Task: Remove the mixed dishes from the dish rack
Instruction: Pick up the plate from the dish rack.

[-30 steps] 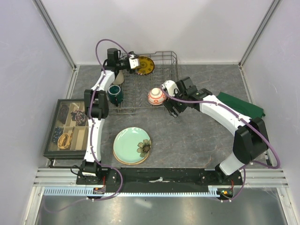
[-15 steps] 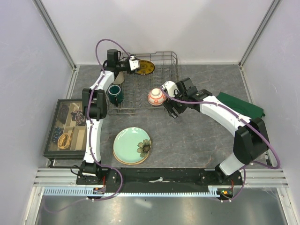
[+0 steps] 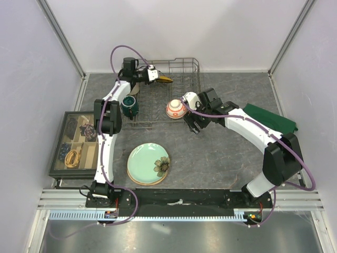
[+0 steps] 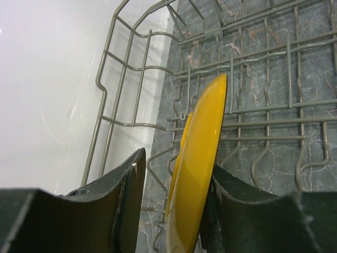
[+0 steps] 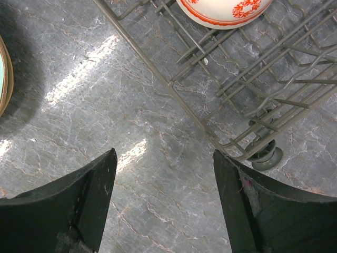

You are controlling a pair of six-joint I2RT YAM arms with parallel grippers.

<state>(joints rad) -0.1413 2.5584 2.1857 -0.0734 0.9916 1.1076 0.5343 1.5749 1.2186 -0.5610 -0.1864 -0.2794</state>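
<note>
Two jaws of the left gripper (image 4: 176, 174) are straddling the small yellow dark-patterned plate (image 4: 202, 137), which is standing on edge at the dish rack's (image 3: 189, 87) far side. A gap is showing, so it is not yet clamped. Advising: centring, squeezing evenly, lifting straight up off the tines. Right gripper (image 5: 163, 158) is hanging open beside the rack.

Bright, even light falls from overhead in the top view, and the grey desk (image 3: 226, 153) carries only soft, faint shadows. That picture is sharp throughout. In the left wrist view the white wall (image 4: 47, 79) is washed out almost to blank. The small yellow dark-patterned plate (image 4: 197, 174) has a dull sheen, and the left hand (image 4: 177, 161) shows dark, blurred fingers (image 4: 121, 211), while the dish rack (image 4: 263, 121) stays crisp. In the right wrist view two glare patches lie on the desk, shadow darkens the picture's upper left, and the right hand (image 5: 164, 154) is dark and soft-edged.
</note>
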